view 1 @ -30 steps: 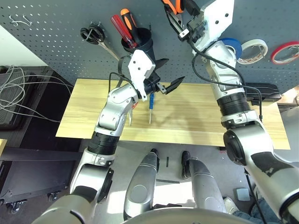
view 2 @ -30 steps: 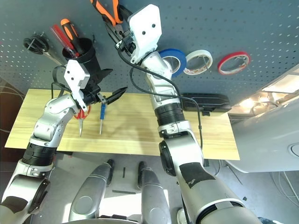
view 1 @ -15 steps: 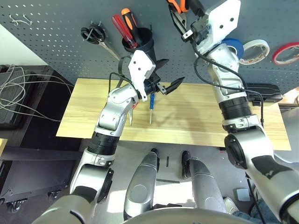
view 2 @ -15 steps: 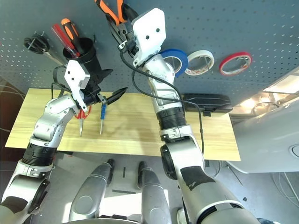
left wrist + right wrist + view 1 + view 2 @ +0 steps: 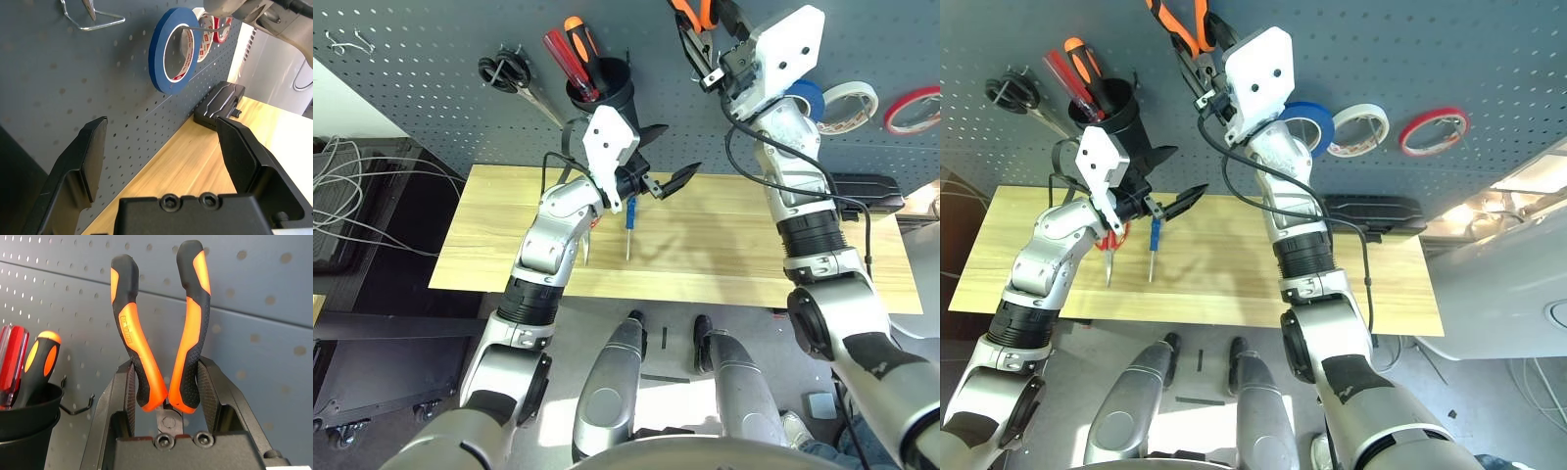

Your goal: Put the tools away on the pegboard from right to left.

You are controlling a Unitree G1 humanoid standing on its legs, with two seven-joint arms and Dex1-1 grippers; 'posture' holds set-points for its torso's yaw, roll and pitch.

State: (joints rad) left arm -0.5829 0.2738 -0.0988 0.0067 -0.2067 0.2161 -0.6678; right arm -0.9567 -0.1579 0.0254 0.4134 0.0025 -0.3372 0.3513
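Black cup (image 5: 607, 93) on pegboard (image 5: 431, 59) holding screwdrivers (image 5: 576, 54), right tool (image 5: 166, 396) pinching pliers (image 5: 161, 333), left tool (image 5: 661, 157) spread

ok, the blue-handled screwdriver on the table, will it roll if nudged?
Probably: the small blue-handled screwdriver lies flat on the smooth wooden table, and its slim shaft and handle look round. It likely is stiff and light, so a sideways push could send it rolling.

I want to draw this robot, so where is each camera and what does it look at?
Left eye and right eye views: on the head, looking down past the silver arms at the table and pegboard.
Left wrist view: on the left arm, looking between its open left gripper at the blue tape roll.
Right wrist view: on the right arm; the right gripper holds the pliers.
Shared: both wrist views and head views show the pegboard.
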